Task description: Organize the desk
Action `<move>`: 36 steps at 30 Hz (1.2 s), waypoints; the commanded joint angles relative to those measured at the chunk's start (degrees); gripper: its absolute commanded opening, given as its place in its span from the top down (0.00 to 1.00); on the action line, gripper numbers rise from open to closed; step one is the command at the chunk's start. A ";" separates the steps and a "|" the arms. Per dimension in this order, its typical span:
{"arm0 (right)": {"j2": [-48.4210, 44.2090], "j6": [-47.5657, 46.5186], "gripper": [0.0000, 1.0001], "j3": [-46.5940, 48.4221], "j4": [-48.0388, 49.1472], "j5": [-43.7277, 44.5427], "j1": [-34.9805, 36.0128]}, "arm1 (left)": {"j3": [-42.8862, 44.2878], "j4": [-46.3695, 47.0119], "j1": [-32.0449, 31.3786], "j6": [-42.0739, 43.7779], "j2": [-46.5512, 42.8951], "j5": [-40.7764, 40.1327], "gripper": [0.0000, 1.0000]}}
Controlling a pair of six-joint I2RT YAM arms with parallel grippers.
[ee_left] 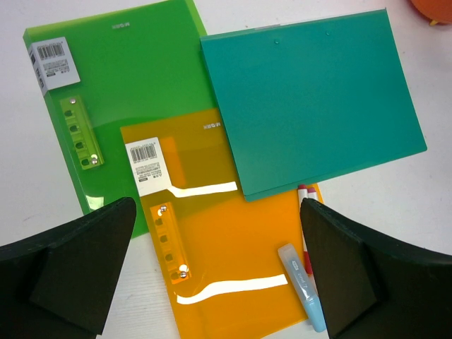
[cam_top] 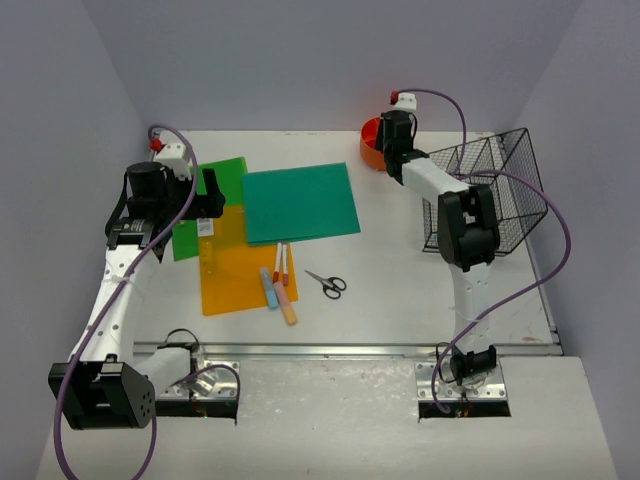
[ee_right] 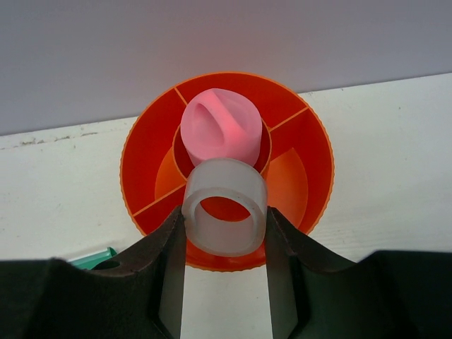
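Jaws of the left gripper (cam_top: pixel 210 195) are standing released in the overhead view, hanging over folders on the desk (cam_top: pixel 400 300), which is lying beneath both arms. The right gripper (cam_top: pixel 384 140) is reaching over an orange cup (cam_top: pixel 368 148).

From the left wrist, an orange folder (ee_left: pixel 226 254) is lying below and between the parted jaws, with a green folder (ee_left: pixel 134 85) and a teal folder (ee_left: pixel 311 113) lying beyond them.

From the right wrist, the jaws are grasping a clear ring (ee_right: pixel 224 176) between them, with a pink piece (ee_right: pixel 222 127) sitting in the cup just beyond.
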 commanded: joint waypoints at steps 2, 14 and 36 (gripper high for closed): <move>0.65 0.04 0.89 -0.28 4.75 -0.54 0.13 | 2.08 1.85 0.14 -0.33 -0.06 0.00 0.00; 1.36 -0.39 0.39 -1.72 7.13 -4.15 0.13 | 2.45 2.03 0.14 -0.49 0.47 0.04 0.00; -21.68 -25.96 0.37 -5.42 -22.24 -52.22 1.36 | 0.11 3.55 0.14 -0.45 -1.20 1.08 0.00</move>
